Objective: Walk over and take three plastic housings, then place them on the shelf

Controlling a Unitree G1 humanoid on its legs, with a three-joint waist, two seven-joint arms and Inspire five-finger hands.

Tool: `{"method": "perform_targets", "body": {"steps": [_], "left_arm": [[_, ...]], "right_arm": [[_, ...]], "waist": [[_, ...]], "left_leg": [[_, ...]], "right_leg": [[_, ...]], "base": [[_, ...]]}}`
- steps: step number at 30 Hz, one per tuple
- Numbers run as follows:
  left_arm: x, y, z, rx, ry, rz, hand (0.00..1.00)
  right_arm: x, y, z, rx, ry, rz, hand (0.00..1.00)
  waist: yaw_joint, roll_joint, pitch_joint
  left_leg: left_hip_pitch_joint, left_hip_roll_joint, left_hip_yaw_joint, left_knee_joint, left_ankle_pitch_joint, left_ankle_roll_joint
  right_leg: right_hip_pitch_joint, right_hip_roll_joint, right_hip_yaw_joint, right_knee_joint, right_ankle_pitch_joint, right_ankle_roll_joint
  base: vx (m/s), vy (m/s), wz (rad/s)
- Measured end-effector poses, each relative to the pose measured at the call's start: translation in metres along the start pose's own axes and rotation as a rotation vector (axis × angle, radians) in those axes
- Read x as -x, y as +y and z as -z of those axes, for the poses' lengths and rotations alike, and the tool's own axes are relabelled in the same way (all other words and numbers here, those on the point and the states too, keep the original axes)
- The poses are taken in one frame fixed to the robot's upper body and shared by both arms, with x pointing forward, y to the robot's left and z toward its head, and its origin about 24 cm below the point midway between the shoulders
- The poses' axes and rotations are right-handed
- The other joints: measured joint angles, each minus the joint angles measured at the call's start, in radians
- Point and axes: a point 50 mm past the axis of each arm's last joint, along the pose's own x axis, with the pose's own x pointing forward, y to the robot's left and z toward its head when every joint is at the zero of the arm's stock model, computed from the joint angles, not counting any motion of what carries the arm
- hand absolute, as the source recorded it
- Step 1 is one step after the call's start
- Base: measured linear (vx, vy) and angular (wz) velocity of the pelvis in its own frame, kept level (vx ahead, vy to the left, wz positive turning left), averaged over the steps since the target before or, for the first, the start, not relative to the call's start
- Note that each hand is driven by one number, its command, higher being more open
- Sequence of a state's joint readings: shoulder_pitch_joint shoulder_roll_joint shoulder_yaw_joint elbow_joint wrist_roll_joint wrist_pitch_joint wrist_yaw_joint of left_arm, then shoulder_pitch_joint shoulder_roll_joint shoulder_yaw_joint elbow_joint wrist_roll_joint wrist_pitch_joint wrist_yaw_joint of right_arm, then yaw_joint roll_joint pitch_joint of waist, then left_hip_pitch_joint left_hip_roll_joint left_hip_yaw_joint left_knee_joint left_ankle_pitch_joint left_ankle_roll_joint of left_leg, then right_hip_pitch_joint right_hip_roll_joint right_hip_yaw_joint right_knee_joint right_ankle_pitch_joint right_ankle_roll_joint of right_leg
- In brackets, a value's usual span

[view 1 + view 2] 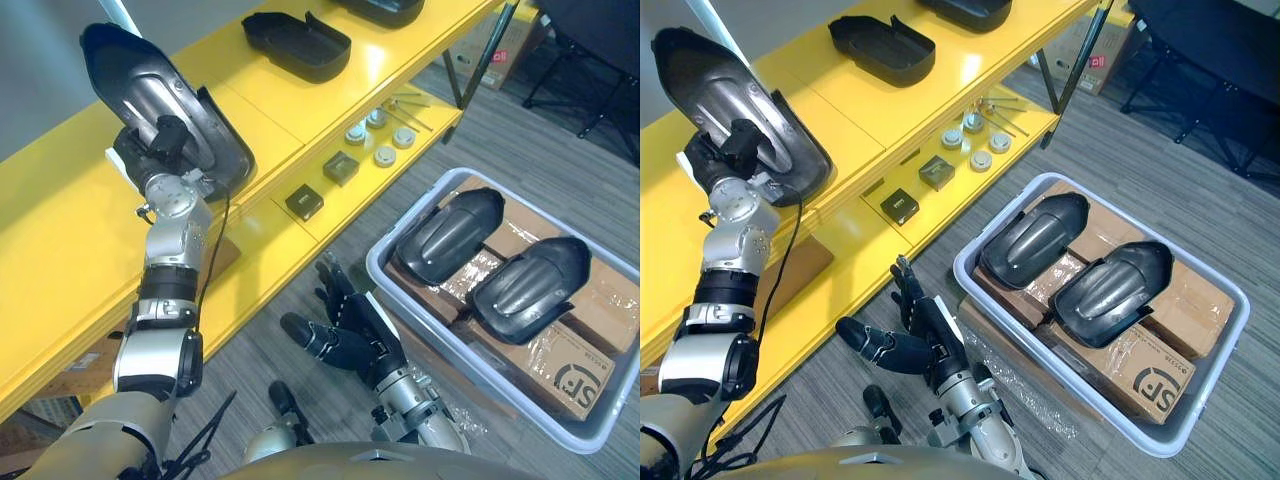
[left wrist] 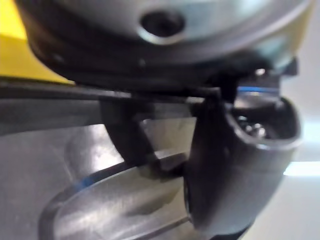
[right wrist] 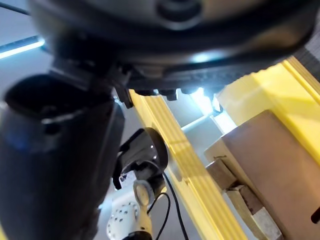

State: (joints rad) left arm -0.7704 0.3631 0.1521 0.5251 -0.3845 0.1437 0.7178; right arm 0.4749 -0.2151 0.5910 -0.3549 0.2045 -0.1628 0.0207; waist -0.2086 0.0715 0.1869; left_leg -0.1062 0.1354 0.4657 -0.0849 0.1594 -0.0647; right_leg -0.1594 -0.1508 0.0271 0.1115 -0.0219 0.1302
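housing [image 1: 135,70] in left hand [image 1: 168,142], above shelf [image 1: 60,220]

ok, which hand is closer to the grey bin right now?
Right. The right hand hangs open over the floor, just beside the grey bin. The left hand is up at the yellow shelf, gripping a housing.

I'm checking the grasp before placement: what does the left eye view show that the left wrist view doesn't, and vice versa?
Left eye view alone: the grey bin holding two housings on cardboard, two more housings on the yellow shelf, and the open right hand. Left wrist view alone: a finger against the grey inner face of the held housing, close up. Shared: the left hand shut on that housing, and the shelf.
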Motion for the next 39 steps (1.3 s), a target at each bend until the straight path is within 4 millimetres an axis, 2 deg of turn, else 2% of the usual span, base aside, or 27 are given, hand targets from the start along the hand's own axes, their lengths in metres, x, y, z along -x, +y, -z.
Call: {"method": "perform_targets", "body": {"steps": [2,7,14,18,19,30,39], "left_arm": [[-0.009,0.001,-0.014,-0.025,-0.015,-0.006,0.00],[-0.023,0.014,-0.031,-0.036,-0.033,-0.039,0.00],[-0.032,0.024,-0.033,-0.057,-0.003,0.011,0.00],[-0.034,0.023,-0.034,-0.083,0.022,0.062,0.00],[-0.035,0.023,-0.031,-0.089,0.037,0.082,1.00],[-0.036,0.009,-0.042,-0.102,0.042,0.146,1.00],[-0.038,0.015,-0.046,-0.063,0.036,0.031,1.00]], "right_arm": [[0.001,0.001,-0.003,0.007,-0.009,-0.015,1.00],[0.002,0.005,-0.002,-0.005,-0.002,-0.027,1.00],[0.004,0.009,0.000,0.012,0.021,-0.075,1.00],[0.003,0.009,0.000,0.011,0.016,-0.058,1.00],[0.003,0.008,0.000,0.011,0.015,-0.045,1.00],[-0.004,0.005,-0.005,0.000,-0.012,-0.032,1.00],[-0.005,0.007,-0.005,-0.015,-0.011,-0.027,1.00]], "waist": [[0.000,-0.001,0.013],[0.000,0.000,0.041],[0.013,0.004,0.068],[0.015,0.005,0.075],[0.017,0.007,0.076],[0.024,0.017,0.105],[0.014,0.013,0.108]], "left_leg": [[-0.006,0.000,0.002,0.000,0.000,0.000],[-0.009,0.001,0.006,0.001,0.000,0.000],[-0.014,0.000,0.005,0.000,0.000,0.001],[-0.028,-0.002,-0.002,0.001,0.004,0.005],[-0.030,-0.003,-0.004,0.001,0.005,0.005],[-0.039,-0.002,-0.022,0.000,0.016,0.009],[-0.042,-0.001,-0.021,0.000,0.017,0.009]], "right_leg": [[-0.008,0.000,0.002,0.001,0.000,0.000],[-0.016,0.000,0.005,0.007,0.000,0.000],[-0.020,-0.001,0.002,0.008,0.000,0.000],[-0.031,-0.002,-0.005,0.011,0.000,0.001],[-0.031,-0.003,-0.006,0.011,0.000,0.001],[-0.033,-0.003,-0.023,0.017,0.000,0.001],[-0.041,-0.002,-0.021,0.023,0.001,0.001]], "base": [[0.02,0.000,0.00],[0.02,-0.002,-0.02],[0.00,0.000,0.00],[0.02,-0.001,0.05],[0.03,0.004,0.05],[0.00,0.000,0.04],[0.00,0.000,0.00]]}}
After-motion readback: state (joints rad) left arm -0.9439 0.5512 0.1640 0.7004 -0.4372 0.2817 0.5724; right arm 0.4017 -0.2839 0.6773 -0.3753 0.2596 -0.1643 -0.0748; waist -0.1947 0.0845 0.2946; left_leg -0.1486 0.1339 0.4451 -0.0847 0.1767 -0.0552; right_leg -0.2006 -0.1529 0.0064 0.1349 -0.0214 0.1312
